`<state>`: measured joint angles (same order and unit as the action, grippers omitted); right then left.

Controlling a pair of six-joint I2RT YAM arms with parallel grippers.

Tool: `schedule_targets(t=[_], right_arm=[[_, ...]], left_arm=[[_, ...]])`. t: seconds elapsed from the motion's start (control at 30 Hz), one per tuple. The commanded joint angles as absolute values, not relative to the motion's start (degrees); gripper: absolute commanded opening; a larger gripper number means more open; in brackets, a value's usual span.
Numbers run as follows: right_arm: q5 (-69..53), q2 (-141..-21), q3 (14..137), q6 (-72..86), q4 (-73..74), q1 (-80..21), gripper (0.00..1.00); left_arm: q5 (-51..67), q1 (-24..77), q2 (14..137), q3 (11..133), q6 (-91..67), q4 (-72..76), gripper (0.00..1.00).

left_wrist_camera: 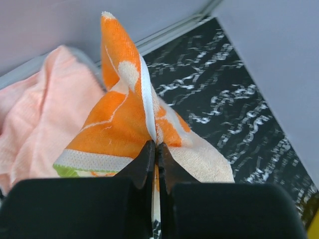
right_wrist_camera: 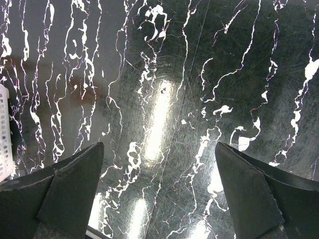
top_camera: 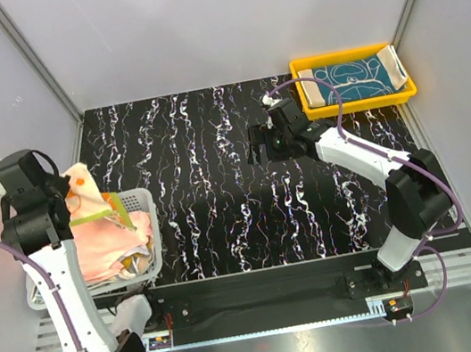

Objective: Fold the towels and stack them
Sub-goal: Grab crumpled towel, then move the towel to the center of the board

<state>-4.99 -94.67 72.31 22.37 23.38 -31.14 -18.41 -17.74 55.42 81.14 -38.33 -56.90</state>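
Left claw [left_wrist_camera: 155, 152] clamped on orange-and-cream towel [left_wrist_camera: 117, 124], beside pink towel [left_wrist_camera: 45, 109]. Right claw [right_wrist_camera: 158, 149] spread wide, empty, over marbled counter [right_wrist_camera: 164, 59]. Teal towel [top_camera: 353, 77] in yellow tray [top_camera: 359, 105].

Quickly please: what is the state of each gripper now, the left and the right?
Left gripper: closed, holding the orange-and-cream towel.
Right gripper: open, holding nothing.

I count one teal towel [top_camera: 353, 78], one orange-and-cream towel [left_wrist_camera: 119, 124], one pale pink towel [left_wrist_camera: 45, 114], one yellow tray [top_camera: 357, 106], one white mesh basket [top_camera: 137, 198], and two arms: left arm [top_camera: 63, 277], right arm [top_camera: 353, 149].
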Motion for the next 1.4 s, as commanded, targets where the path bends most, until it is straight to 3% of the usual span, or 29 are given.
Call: schedule_targets(t=[0.0, 0.47, 0.7, 1.0, 1.23, 1.37], right_arm=[[-2.90, -92.46, 73.12, 21.62, 21.71, -31.29, 1.00], [8.96, -85.43, 74.62, 23.11, 24.34, -31.20, 1.00], [14.67, -79.90, 74.79, 25.13, 26.53, -31.20, 1.00], [25.40, -71.38, 71.37, 27.86, 31.02, -29.01, 1.00], [21.01, -71.80, 72.42, 25.50, 31.20, -24.44, 1.00], [13.65, -78.90, 76.01, 22.42, 30.68, -24.17, 1.00]], left_arm=[[-12.49, -13.91, 56.51, 87.09, -36.12, -52.48, 0.00], [-24.59, 25.10, 74.77, 105.63, -35.51, -51.68, 0.00], [-22.42, 34.62, 83.93, 111.19, -35.07, -49.49, 0.00], [-3.18, 46.21, 87.70, 75.26, -36.56, -25.60, 0.00], [3.60, 62.91, 94.92, 64.61, -35.76, -14.87, 0.00], [11.85, 64.51, 92.38, 58.19, -38.32, -9.58, 0.00]])
